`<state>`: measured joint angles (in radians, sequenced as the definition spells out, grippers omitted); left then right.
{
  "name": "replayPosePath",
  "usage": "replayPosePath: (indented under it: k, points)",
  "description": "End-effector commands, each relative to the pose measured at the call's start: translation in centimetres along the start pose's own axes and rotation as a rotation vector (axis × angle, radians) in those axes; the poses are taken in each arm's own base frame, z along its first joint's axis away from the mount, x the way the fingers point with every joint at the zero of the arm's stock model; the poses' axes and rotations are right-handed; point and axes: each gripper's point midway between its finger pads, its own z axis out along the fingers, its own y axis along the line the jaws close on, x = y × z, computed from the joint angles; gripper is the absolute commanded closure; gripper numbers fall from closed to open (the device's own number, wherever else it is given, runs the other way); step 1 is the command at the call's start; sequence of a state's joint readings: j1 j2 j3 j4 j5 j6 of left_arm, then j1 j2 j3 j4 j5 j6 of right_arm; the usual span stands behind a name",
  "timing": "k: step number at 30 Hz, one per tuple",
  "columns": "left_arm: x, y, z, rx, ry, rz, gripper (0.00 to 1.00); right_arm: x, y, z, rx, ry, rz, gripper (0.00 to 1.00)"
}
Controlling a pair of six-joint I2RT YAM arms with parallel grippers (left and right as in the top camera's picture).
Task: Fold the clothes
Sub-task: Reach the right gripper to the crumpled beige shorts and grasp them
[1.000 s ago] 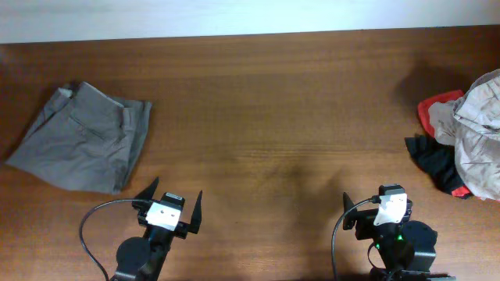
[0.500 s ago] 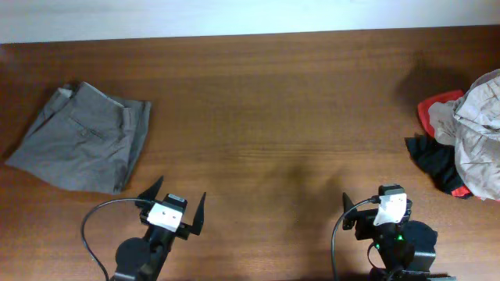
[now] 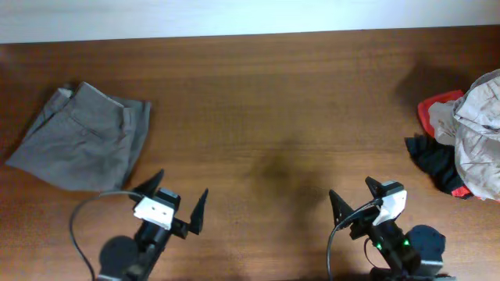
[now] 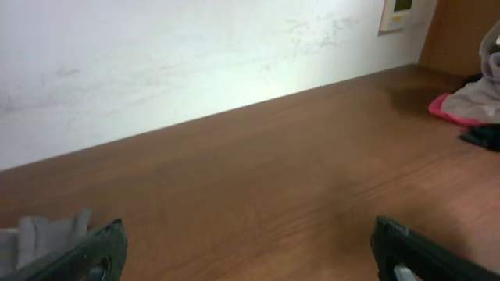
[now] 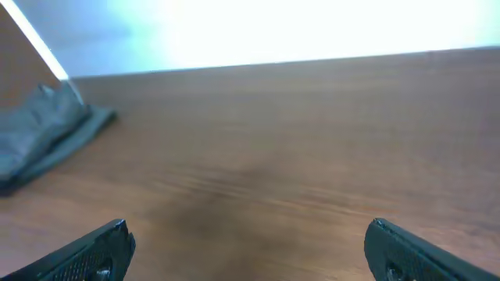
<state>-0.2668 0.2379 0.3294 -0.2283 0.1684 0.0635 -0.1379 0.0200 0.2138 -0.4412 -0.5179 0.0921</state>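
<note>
Folded darker grey shorts (image 3: 78, 144) lie at the table's left. They also show in the left wrist view (image 4: 39, 234) and the right wrist view (image 5: 43, 136). A heap at the right edge holds light beige shorts (image 3: 480, 129), a red garment (image 3: 433, 109) and a black garment (image 3: 433, 160). The heap shows in the left wrist view (image 4: 469, 97). My left gripper (image 3: 180, 187) (image 4: 246, 234) is open and empty near the front edge, right of the grey shorts. My right gripper (image 3: 351, 190) (image 5: 250, 234) is open and empty, left of the heap.
The brown wooden table (image 3: 266, 109) runs back to a white wall (image 4: 195, 47). A small wall panel (image 4: 402, 12) shows at the far right. A cable (image 3: 78, 226) loops beside the left arm's base.
My right gripper has swung towards the left. My left gripper has risen a little, still open. The clothes have not moved.
</note>
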Motion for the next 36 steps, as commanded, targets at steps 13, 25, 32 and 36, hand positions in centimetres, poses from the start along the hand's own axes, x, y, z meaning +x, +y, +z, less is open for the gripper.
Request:
replayPosePath:
  k: [13,25,32,36]
  points:
    - [-12.9,1.1,6.1,0.064,0.365,-0.090,0.01,-10.0,1.5,-0.9,0.023,0.321,0.176,0.01]
    - [-10.4,1.4,8.1,0.069,0.505,-0.113,0.00,-12.0,-8.3,0.1,0.594,0.567,0.411,0.01]
    - [-9.5,1.3,8.0,0.071,0.541,-0.120,0.01,-16.4,-17.8,-1.9,0.957,0.586,0.485,0.01]
    - [-9.1,1.2,7.7,0.072,0.561,-0.124,0.01,-16.0,-23.3,-4.6,1.102,0.583,0.623,0.01]
